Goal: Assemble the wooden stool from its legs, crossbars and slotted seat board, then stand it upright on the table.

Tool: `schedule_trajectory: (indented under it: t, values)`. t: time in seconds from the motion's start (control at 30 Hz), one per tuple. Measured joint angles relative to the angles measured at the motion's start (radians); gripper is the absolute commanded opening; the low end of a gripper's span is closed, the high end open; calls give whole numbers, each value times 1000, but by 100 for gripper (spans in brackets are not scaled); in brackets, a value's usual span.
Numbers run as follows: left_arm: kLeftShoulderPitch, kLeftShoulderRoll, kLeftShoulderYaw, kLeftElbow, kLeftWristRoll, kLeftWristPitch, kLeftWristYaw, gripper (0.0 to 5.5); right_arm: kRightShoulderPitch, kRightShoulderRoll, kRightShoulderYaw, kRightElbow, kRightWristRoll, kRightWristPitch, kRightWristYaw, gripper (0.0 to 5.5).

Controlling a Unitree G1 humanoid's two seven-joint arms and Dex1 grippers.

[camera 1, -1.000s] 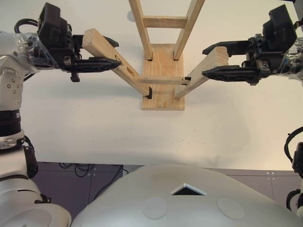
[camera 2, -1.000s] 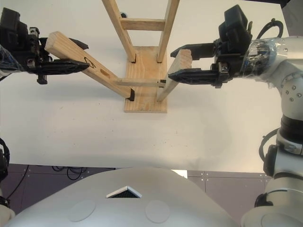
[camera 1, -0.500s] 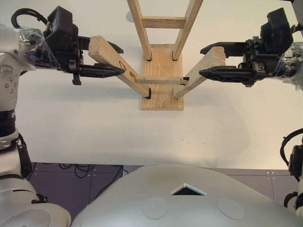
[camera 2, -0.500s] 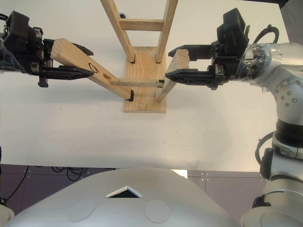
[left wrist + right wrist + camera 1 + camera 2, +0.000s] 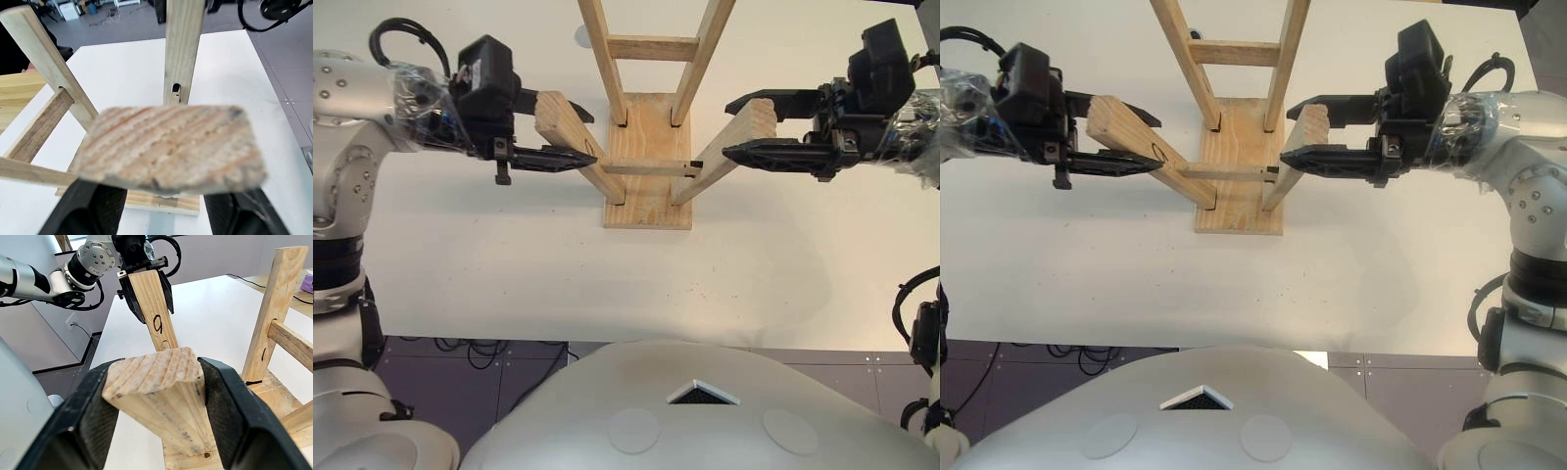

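Observation:
The slotted seat board (image 5: 649, 211) lies flat on the white table with four legs standing up out of it. A crossbar (image 5: 654, 46) joins the two far legs. A second crossbar (image 5: 651, 166) runs between the two near legs. My left gripper (image 5: 587, 137) is shut on the top end of the near left leg (image 5: 558, 113), whose end grain sits between its pads (image 5: 93, 205). On the other side, my right gripper (image 5: 728, 127) is shut on the top of the near right leg (image 5: 705, 168), which leans outward; its cut end (image 5: 156, 387) shows close up.
Bare white table (image 5: 460, 264) lies on both sides of the stool and in front of it, with the front edge (image 5: 607, 331) near me. A small round object (image 5: 582, 34) lies behind the far left leg.
My left gripper has moved inward to the right with the near left leg, tilting it more upright. My right gripper has shifted slightly inward with its leg.

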Motion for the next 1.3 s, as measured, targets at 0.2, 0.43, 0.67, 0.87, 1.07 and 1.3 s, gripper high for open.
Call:
schedule_trajectory:
  t: [0.2,0.43,0.67,0.87,1.07,1.3]
  values:
    - [-24,1,-24,-23,26,15,10,201,14,-1,-2,-18,-7,-18,-19,238]
    - [-6,-27,-28,1,28,-34,15,230,37,24,15,-43,-51,-69,-95,270]
    - [60,-167,-42,77,96,-149,156,300,38,161,115,-2,-77,-32,-177,349]
    - [128,-140,37,30,54,-115,158,300,9,172,112,7,-55,-21,-179,349]
    - [219,-116,234,-12,-102,-23,157,300,10,165,49,15,-15,-10,-181,349]
    - [216,-224,495,40,-334,28,313,261,-38,238,-203,92,327,51,-277,355]
